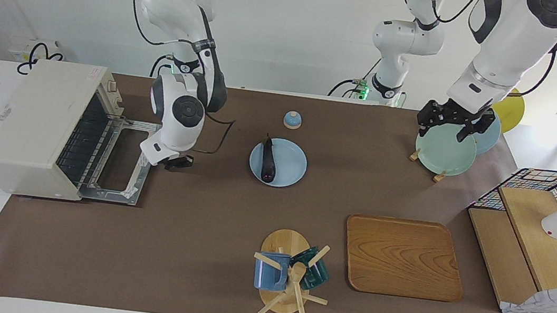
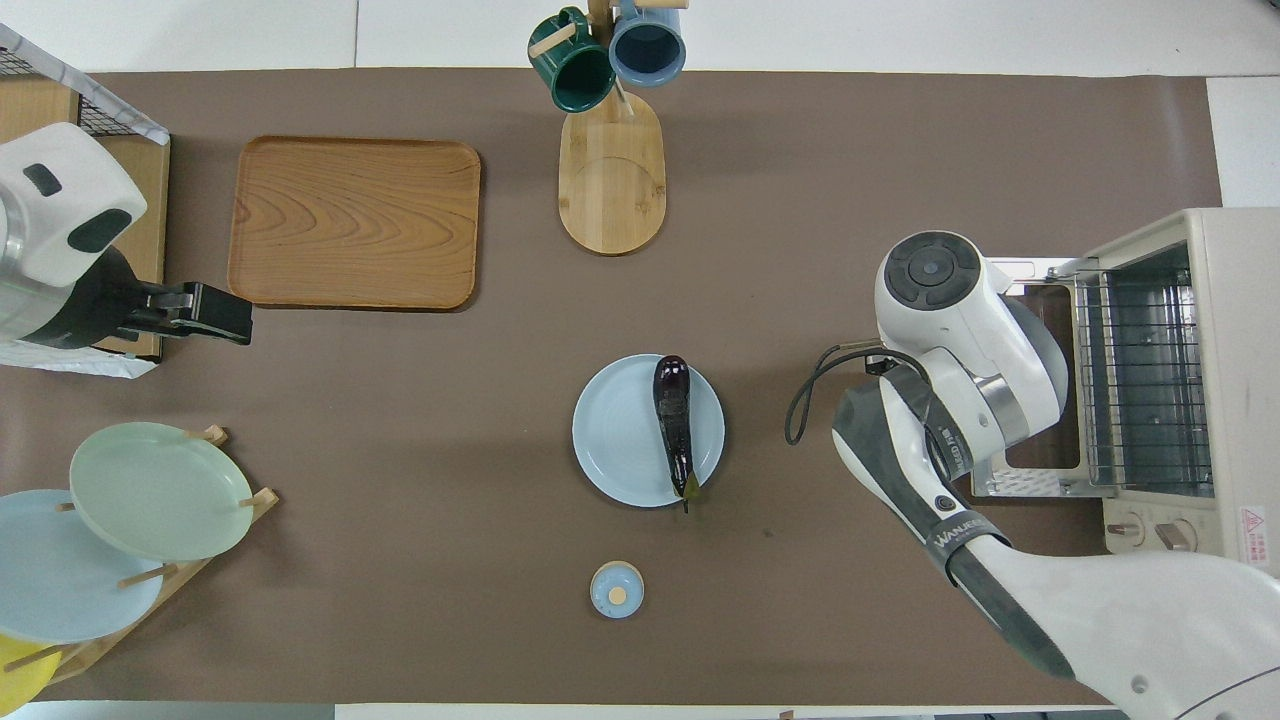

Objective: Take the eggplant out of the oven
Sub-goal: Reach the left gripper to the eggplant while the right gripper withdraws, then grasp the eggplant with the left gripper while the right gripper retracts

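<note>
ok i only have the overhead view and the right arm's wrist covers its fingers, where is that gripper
Observer: In the facing view, the right gripper hangs over the brown mat, beside the corner of the boxy cream-white toaster oven's dropped door. It is well apart from the slender dark purple eggplant lying on the round pale blue plate.
Operator: and the left gripper, to me it looks close to the rectangular wooden tray
Observer: It is not over the tray. It waits, raised, over the pale green plate standing in the wooden rack.
</note>
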